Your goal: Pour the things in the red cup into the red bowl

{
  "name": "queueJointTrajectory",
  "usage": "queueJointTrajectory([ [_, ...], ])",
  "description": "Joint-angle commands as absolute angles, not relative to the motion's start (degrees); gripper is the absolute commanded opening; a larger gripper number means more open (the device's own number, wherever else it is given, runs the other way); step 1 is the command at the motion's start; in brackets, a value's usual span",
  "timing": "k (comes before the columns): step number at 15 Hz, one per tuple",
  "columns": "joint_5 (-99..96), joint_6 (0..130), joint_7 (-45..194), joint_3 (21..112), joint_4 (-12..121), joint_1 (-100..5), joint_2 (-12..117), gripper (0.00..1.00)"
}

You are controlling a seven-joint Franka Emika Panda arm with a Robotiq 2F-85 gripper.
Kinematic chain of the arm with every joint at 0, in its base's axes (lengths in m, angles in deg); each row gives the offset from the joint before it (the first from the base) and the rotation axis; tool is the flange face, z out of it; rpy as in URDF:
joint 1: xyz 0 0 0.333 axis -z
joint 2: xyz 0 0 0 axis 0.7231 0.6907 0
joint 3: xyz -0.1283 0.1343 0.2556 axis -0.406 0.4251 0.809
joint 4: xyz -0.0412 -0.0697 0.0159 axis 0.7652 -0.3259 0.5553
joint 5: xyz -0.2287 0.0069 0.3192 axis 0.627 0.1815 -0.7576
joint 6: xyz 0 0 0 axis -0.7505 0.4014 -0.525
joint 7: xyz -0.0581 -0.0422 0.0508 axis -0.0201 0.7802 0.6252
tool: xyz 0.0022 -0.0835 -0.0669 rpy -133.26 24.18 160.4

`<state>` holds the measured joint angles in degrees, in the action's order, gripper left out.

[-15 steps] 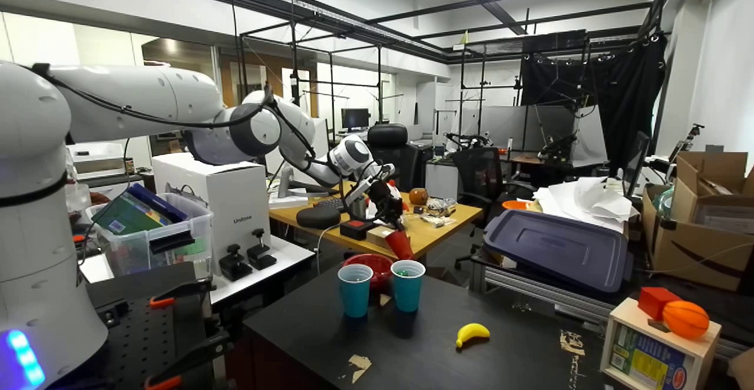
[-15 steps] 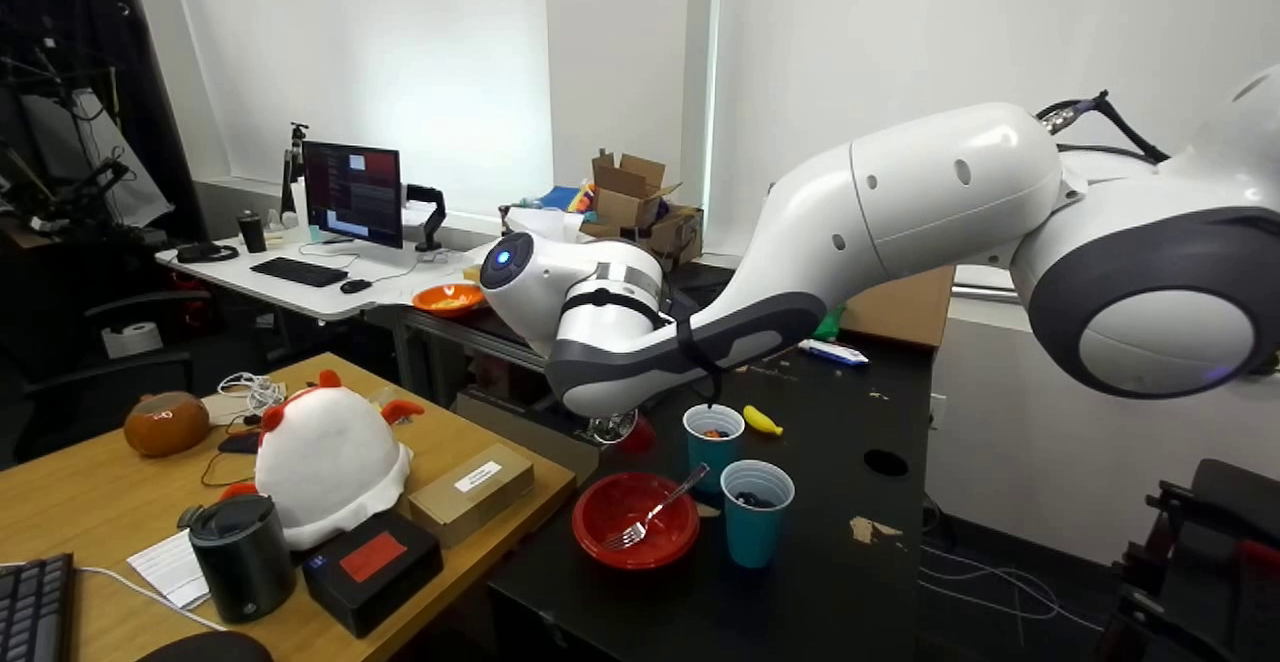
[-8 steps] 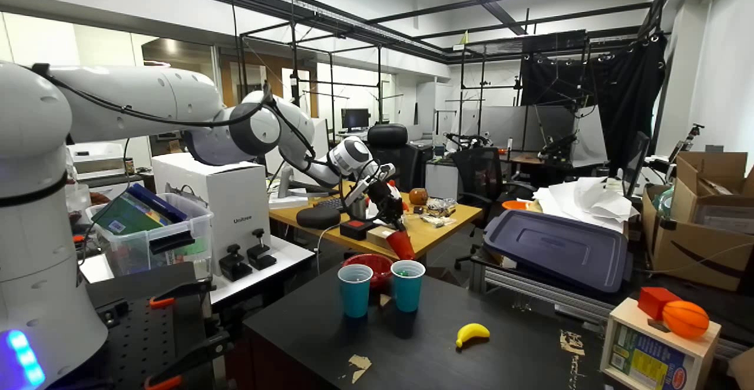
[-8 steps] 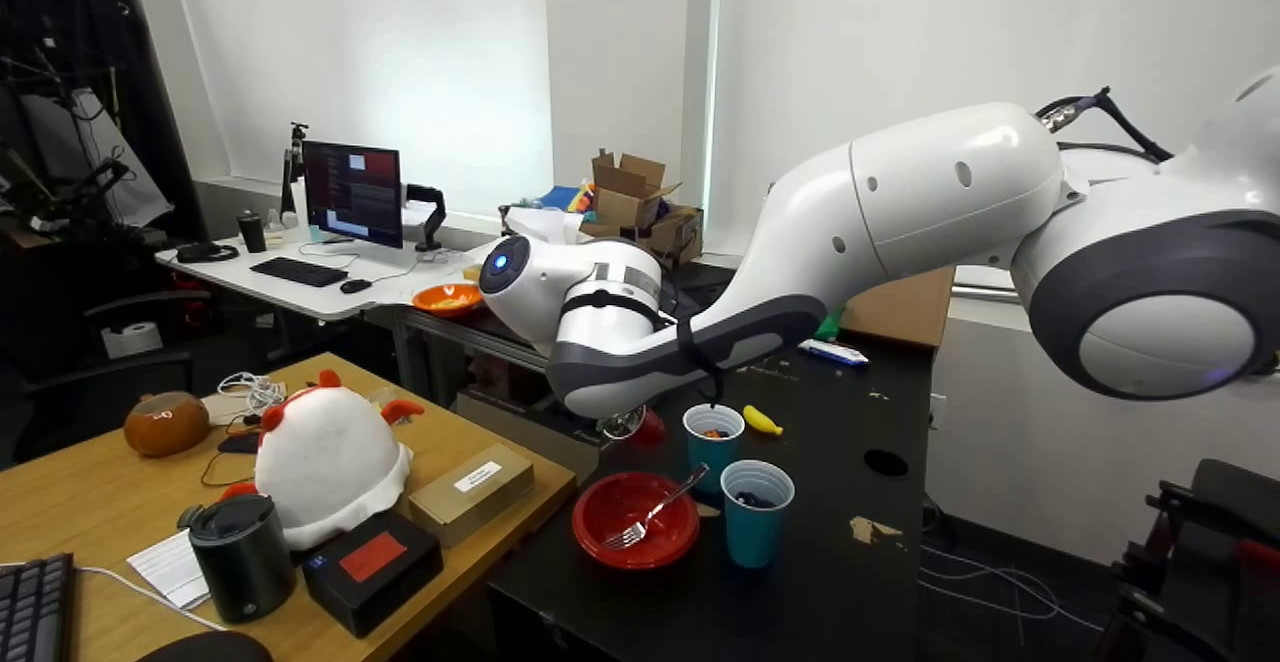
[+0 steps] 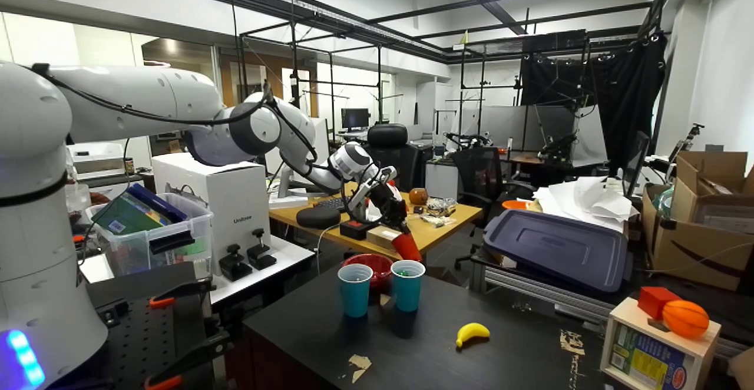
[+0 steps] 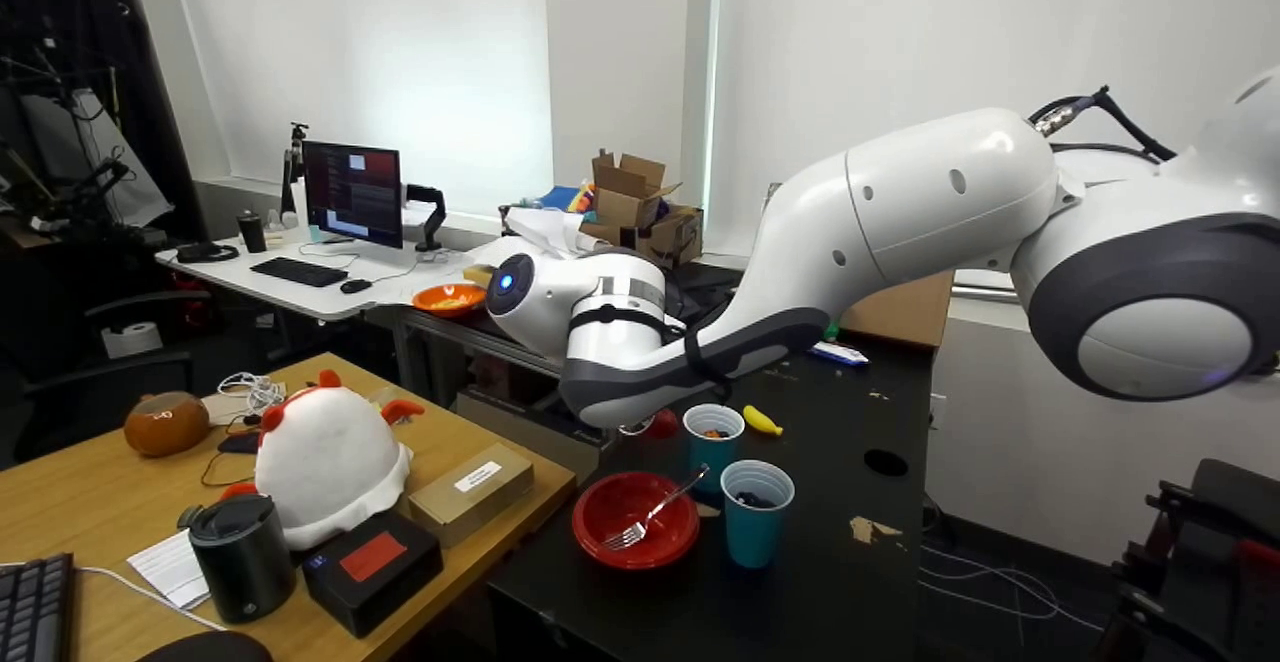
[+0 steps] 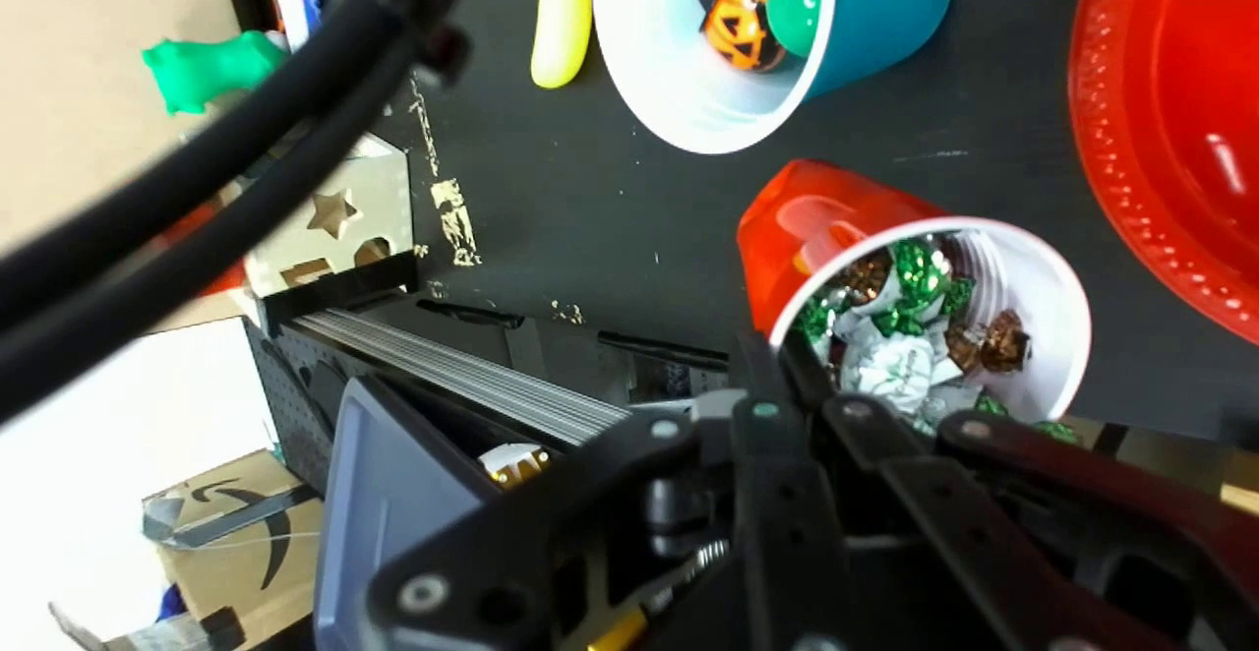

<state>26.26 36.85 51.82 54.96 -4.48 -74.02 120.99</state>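
Red cup (image 5: 406, 247): held tilted in the fingers (image 7: 762, 376), near the red bowl (image 6: 630, 504) but apart from it; whether its base touches the tabletop (image 5: 424, 346), I cannot tell.
Foil pieces (image 7: 890, 371): green, silver and brown, inside the red cup, showing at its mouth in the wrist view.
Fingers: drawn together on the red cup's rim.
Red bowl: upright on the tabletop, with a fork (image 6: 660, 511) leaning in it, tines down inside, handle across the rim in an exterior view.
Blue cups (image 6: 754, 537): two, upright, just beside the red bowl; in the wrist view, one holds a pumpkin (image 7: 740, 31) and a green piece (image 7: 795, 4).
Banana (image 5: 473, 334): lying on the tabletop near the blue cups in both exterior views.
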Motion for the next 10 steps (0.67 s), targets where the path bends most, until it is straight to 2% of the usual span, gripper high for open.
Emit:
queueJointTrajectory([
  [1, 28.95, 38.44, 49.10, 53.44, 2.06, -75.81, 119.15, 0.01],
  [10, 35.10, 47.22, 44.18, 54.23, 22.19, -82.85, 111.82, 0.01],
])
